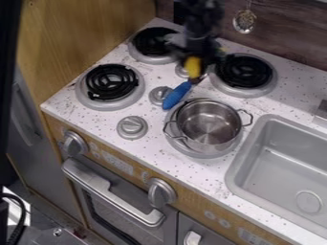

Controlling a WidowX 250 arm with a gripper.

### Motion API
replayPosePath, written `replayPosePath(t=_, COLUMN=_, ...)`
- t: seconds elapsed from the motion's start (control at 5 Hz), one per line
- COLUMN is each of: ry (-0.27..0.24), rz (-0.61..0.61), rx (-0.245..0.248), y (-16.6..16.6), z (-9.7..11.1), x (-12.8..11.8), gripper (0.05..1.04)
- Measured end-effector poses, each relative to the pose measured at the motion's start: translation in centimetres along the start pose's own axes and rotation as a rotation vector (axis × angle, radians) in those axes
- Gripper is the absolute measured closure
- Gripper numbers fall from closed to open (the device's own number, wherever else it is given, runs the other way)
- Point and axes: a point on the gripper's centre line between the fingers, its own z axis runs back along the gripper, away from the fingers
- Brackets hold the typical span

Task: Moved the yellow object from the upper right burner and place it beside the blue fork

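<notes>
At the white speckled worktop's (67,103) left edge is a black coil burner (110,82); another (152,41) sits by the back left corner. Right of them, the blue-handled fork (176,95) lies slanted beside a silver metal pot (209,125) near the front edge. The black gripper (193,60) hangs above the fork's upper end, the yellow object (193,67) directly beneath it, left of the back right burner (244,72); whether it is gripped, I cannot tell.

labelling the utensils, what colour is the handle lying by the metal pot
The handle is blue; it shows best in the camera view.
</notes>
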Motion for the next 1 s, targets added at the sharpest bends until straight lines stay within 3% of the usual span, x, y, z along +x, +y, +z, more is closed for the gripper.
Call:
replayPosePath(t=0.2, ry=-0.008, rz=0.084, rx=0.003, y=2.6, z=-0.4, x=0.0, gripper=0.528)
replayPosePath(t=0.4, ry=-0.014, rz=0.089, rx=0.007, y=4.6, z=-1.1, x=1.4, gripper=0.528)
replayPosePath(t=0.6, ry=0.072, rz=0.097, rx=0.018, y=5.4, z=-3.7, x=1.5, gripper=0.528)
replayPosePath(t=0.8, ry=0.105, rz=0.103, rx=0.023, y=6.5, z=-4.6, x=1.5, gripper=0.528)
replayPosePath(t=1.0, ry=0.148, rz=0.133, rx=0.026, y=7.5, z=-5.0, x=-0.1, gripper=0.477)
